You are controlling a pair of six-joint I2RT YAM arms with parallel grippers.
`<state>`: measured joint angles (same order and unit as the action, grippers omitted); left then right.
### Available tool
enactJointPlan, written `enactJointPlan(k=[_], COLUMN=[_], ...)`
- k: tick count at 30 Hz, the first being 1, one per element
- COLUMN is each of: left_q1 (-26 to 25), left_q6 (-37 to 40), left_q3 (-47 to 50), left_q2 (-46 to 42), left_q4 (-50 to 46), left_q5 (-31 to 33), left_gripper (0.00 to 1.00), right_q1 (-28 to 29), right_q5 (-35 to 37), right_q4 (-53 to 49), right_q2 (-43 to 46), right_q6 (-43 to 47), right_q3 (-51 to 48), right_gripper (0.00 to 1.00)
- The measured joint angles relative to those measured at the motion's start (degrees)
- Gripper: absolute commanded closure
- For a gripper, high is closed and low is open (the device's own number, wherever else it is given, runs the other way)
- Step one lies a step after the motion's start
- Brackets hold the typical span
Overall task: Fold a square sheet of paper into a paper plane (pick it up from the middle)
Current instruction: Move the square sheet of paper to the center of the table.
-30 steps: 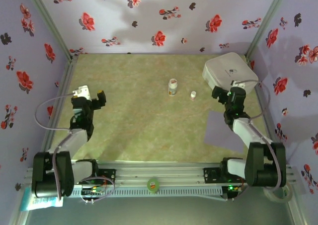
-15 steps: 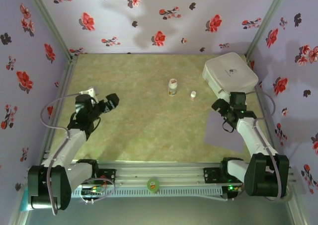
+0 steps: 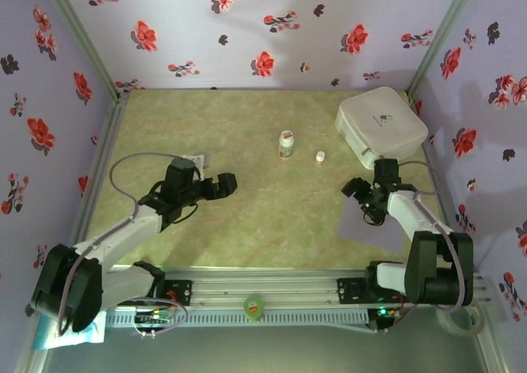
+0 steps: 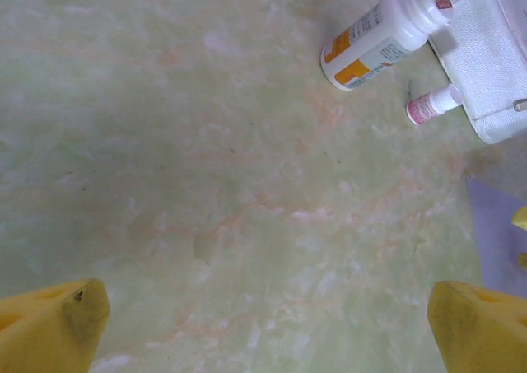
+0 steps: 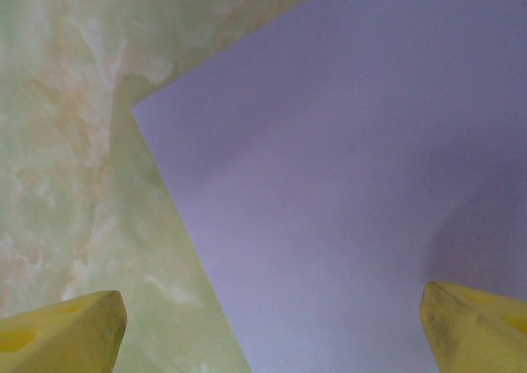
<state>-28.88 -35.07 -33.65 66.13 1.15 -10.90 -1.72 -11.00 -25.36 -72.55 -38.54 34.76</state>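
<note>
Seen from above, the square sheet of paper (image 3: 368,230) lies flat by the right edge of the bench (image 3: 247,126), with the right gripper (image 3: 361,202) wide open and empty over its left side. At the left wrist, the left gripper (image 4: 268,324) gapes, holding nothing. At the right wrist a sheet corner lies below, so it seems best to centre over the middle before pinching.

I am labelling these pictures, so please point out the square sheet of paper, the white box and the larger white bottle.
square sheet of paper (image 5: 346,184): right wrist view, its flat surface.
white box (image 3: 380,124): top external view, centre of lid.
larger white bottle (image 4: 360,54): left wrist view, its labelled side.

The left arm (image 3: 123,227) and right arm (image 3: 413,214) reach inward, jaws wide apart.
</note>
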Motion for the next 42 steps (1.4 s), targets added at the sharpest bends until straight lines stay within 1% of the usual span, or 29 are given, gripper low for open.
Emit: enactJointPlan(k=[6,10,18,22,25,29,32,35,39,42], left_q1=[-1.2,-1.2,-1.2,-1.2,-1.2,-1.2,-1.2,-1.2,-1.2,-1.2], left_q6=[0.9,0.9,0.9,0.9,0.9,0.9,0.9,1.1,1.2,1.2], left_q3=[-3.9,-4.1,-4.1,-4.1,-4.1,-4.1,-4.1,-4.1,-4.1,-4.1], left_q2=[2.1,2.2,2.1,1.5,1.4,1.4,1.3,0.7,0.0,0.0], left_q4=[-0.5,-0.9,-2.6,-3.0,-3.2,-3.4,-3.4,-3.4,-3.3,-3.4], left_q5=[2.7,4.5,6.4,6.5,6.7,6.8,6.8,6.8,6.8,6.8], left_gripper=[0.00,0.00,0.00,0.00,0.00,0.00,0.00,0.00,0.00,0.00], right_q1=[3.4,8.0,17.0,19.3,19.6,18.6,12.9,9.0,8.9,10.6], right_q5=[-3.3,-4.7,-4.7,-5.4,-5.3,-0.5,0.9,1.6,0.2,-1.4], right_q4=[1.1,4.1,11.5,13.0,10.3,4.1,1.7,0.3,0.0,0.0], right_q2=[-1.2,-2.4,-5.0,-5.1,-5.1,-2.9,-0.5,-1.0,-4.0,-6.6], right_q6=[-1.1,-4.4,-11.2,-12.2,-11.2,-8.4,-6.4,-4.5,-2.6,-2.0], right_q3=[0.0,-0.1,-0.6,-0.6,0.7,3.5,3.7,3.6,3.6,3.5], right_gripper=[0.09,0.09,0.09,0.09,0.08,0.09,0.10,0.10,0.12,0.13])
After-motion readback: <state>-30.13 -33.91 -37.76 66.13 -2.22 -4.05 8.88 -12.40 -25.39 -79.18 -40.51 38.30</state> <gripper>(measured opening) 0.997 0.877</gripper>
